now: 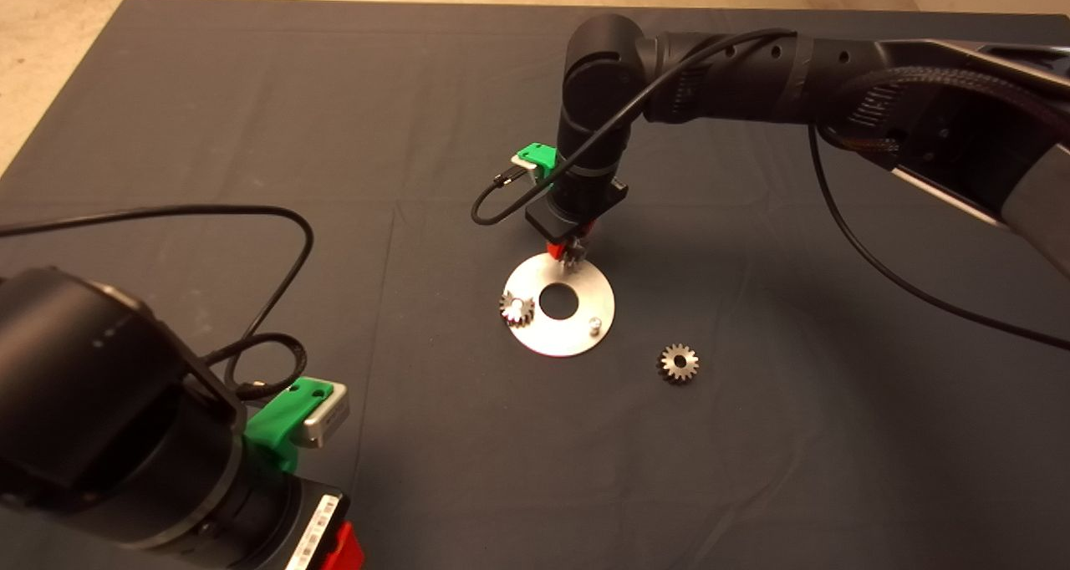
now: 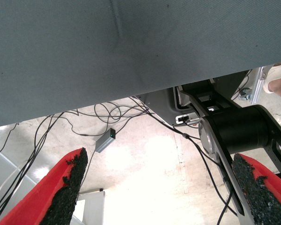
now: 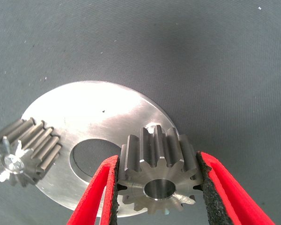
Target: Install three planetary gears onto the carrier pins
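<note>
From above, the right gripper (image 1: pixel 572 251) hangs at the far rim of the round silver disc (image 1: pixel 558 334), which lies flat on the dark mat (image 1: pixel 435 94) covering the bench. One gear (image 1: pixel 517 308) sits on a pin at the disc's left edge, a bare pin (image 1: pixel 594 324) stands near the disc's right front edge, and a loose gear (image 1: pixel 679 363) lies on the mat just right of the disc. The left gripper (image 1: pixel 341 549) waits at the lower left edge. In the left wrist view, the left gripper (image 2: pixel 159 187) has its red fingers (image 2: pixel 68 185) spread wide with nothing between them, and cables cross the floor beyond the mat's edge. In the right wrist view, the right gripper (image 3: pixel 158 187) pinches a held gear (image 3: pixel 158 176) by its teeth between both pads, over the disc (image 3: pixel 98 117) beside its centre hole, with the mounted gear (image 3: pixel 25 152) opposite.
</note>
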`<state>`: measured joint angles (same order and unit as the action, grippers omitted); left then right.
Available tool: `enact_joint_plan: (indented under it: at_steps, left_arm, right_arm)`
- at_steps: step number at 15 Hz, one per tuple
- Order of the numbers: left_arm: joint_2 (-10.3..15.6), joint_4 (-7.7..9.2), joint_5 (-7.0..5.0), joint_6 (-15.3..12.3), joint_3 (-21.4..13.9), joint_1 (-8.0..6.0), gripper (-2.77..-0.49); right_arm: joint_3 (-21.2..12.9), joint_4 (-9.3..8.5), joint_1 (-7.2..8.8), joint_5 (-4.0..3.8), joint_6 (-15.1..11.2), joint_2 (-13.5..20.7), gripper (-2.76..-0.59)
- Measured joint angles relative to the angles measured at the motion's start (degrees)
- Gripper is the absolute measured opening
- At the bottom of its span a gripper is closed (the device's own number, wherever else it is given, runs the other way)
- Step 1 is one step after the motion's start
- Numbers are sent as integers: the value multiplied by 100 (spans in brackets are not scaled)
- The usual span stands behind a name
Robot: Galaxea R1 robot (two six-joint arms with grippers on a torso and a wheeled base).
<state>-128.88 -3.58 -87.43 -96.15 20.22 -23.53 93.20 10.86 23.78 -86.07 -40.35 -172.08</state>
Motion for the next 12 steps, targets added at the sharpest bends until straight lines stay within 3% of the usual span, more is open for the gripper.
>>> enact_joint_plan:
  at_steps: [1, 2, 4, 12]
  left_arm:
    - [0, 0, 0, 1, 0, 0, -107]
    - [-3, 6, 2, 2, 0, 0, -107]
    - [-1, 17, 2, 2, 0, 0, -107]
    - [-1, 20, 0, 2, 0, 0, -107]
  right_arm:
    - [2, 0, -31, -66, 55, 2, -236]
    - [-1, 7, -80, -51, 89, 0, -236]
    - [0, 7, -141, -106, 92, 2, -236]
    - [21, 7, -138, -111, 92, 2, -236]
